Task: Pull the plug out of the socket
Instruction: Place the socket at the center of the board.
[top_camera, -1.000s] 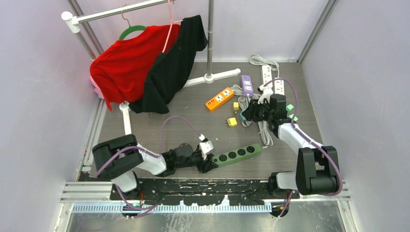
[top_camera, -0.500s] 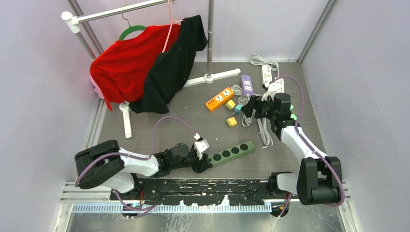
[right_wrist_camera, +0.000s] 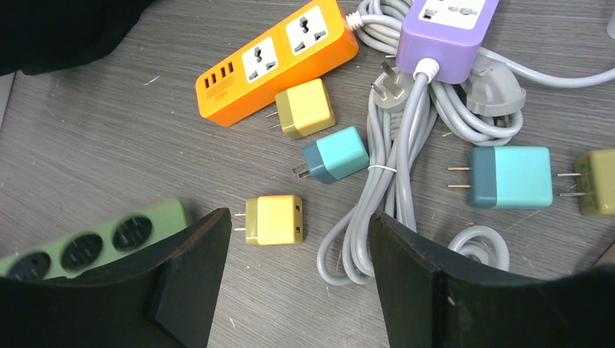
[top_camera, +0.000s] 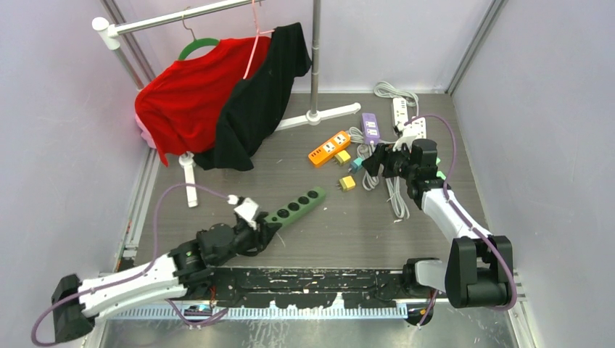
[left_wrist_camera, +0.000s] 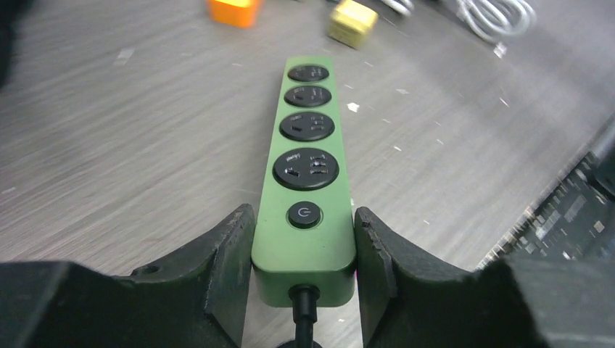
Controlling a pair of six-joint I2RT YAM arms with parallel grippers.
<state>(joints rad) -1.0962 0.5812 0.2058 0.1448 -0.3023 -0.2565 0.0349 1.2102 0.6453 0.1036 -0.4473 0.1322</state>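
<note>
My left gripper [left_wrist_camera: 304,246] is shut on the cord end of a green power strip [left_wrist_camera: 304,174], a finger on each long side beside its power button. The strip's sockets hold no plug. In the top view the strip [top_camera: 294,208] is left of the table's middle with my left gripper [top_camera: 262,228] at its near end. My right gripper [right_wrist_camera: 297,226] is open and empty above a loose yellow plug [right_wrist_camera: 274,219]. A small teal plug [right_wrist_camera: 335,159] and an olive plug [right_wrist_camera: 304,107] lie loose beyond it, next to an orange power strip [right_wrist_camera: 279,61].
A purple strip [right_wrist_camera: 446,32] with coiled grey cords [right_wrist_camera: 406,181], a bigger teal plug [right_wrist_camera: 509,177] and a white strip [top_camera: 400,110] lie at the back right. A clothes rack with red and black garments [top_camera: 217,101] stands at the back left, its white foot [top_camera: 188,177] on the floor.
My left arm has swung left and stretched out, carrying the green strip left and farther from the near edge. My right gripper shifted slightly earlier, then held still.
</note>
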